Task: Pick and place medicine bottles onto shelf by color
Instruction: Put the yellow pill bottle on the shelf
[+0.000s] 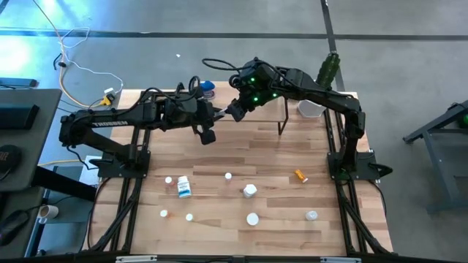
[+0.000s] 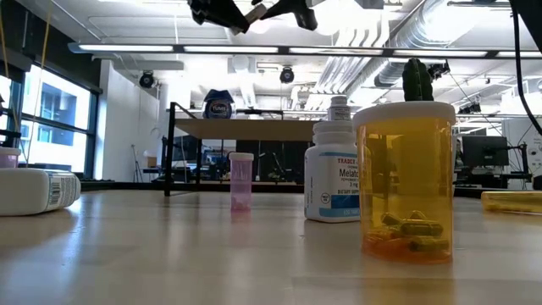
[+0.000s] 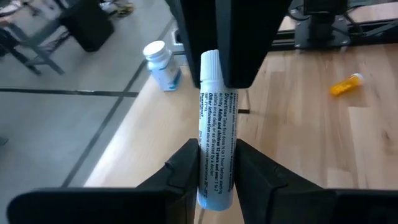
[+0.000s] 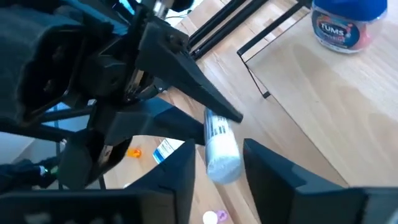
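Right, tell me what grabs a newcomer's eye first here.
Above the table's middle, the left gripper and right gripper meet on one white tube-shaped bottle, the left shut on it. In the low view an orange pill bottle looms nearest, and a blue-lidded jar stands on the shelf.

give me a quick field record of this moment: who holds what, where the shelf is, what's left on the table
held item: white printed tube-shaped bottle, in mid-air handover
left gripper: shut on the white tube-shaped bottle
right gripper: fingers either side of the same bottle's end, apparently loosening
location: above the table's far middle, beside the shelf
shelf: light wood riser on black legs, far side
on shelf: blue-lidded round jar
loose on table: orange vial, blue-labelled white bottle, several small white bottles
nearest low camera: amber pill bottle with white lid
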`<state>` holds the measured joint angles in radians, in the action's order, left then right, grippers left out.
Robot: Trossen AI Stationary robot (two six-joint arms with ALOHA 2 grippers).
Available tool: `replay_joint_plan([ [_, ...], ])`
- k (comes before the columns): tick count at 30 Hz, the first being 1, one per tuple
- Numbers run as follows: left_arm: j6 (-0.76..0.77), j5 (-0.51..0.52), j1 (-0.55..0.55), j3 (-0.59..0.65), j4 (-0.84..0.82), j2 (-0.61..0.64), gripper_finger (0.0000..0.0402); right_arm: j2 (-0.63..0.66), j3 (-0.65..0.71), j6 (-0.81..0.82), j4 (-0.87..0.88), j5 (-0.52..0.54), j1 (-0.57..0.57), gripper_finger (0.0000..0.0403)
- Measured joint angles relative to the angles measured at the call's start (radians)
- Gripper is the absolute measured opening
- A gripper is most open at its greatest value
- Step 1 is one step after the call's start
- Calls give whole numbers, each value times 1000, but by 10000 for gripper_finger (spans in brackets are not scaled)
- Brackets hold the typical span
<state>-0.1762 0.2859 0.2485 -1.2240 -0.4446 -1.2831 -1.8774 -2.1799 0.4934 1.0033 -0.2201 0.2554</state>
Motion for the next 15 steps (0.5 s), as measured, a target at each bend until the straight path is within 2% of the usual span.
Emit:
replay_joint_plan([
  [7,97,-205,46,0,-2,0,72,21,0,-51,-1,-122,51,177],
  [15,212,-461,128,0,0,0,73,65,0,-232,-1,-197,108,188],
])
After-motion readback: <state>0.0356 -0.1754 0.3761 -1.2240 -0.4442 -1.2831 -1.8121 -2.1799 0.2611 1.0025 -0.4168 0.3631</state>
